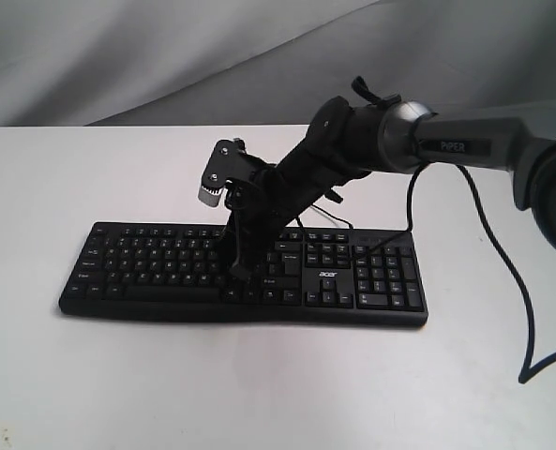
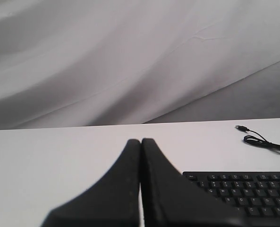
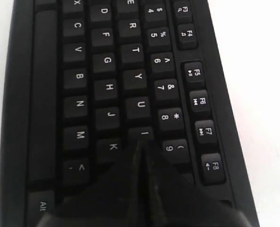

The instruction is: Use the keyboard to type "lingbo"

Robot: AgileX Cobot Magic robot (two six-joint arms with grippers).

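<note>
Keyboard (image 1: 156, 261): black, flat on white counter (image 1: 259, 384), mid ext view, num pad on right side.
R end effector (image 3: 140, 145): fingers shut tight together, tip at I key (image 3: 145, 134); touching or just above, can't tell.
L end effector (image 2: 140, 144): fingers closed together, over bare counter, keyboard corner near.
Cable (image 2: 265, 142): thin, black, loose on counter behind keyboard.
</note>
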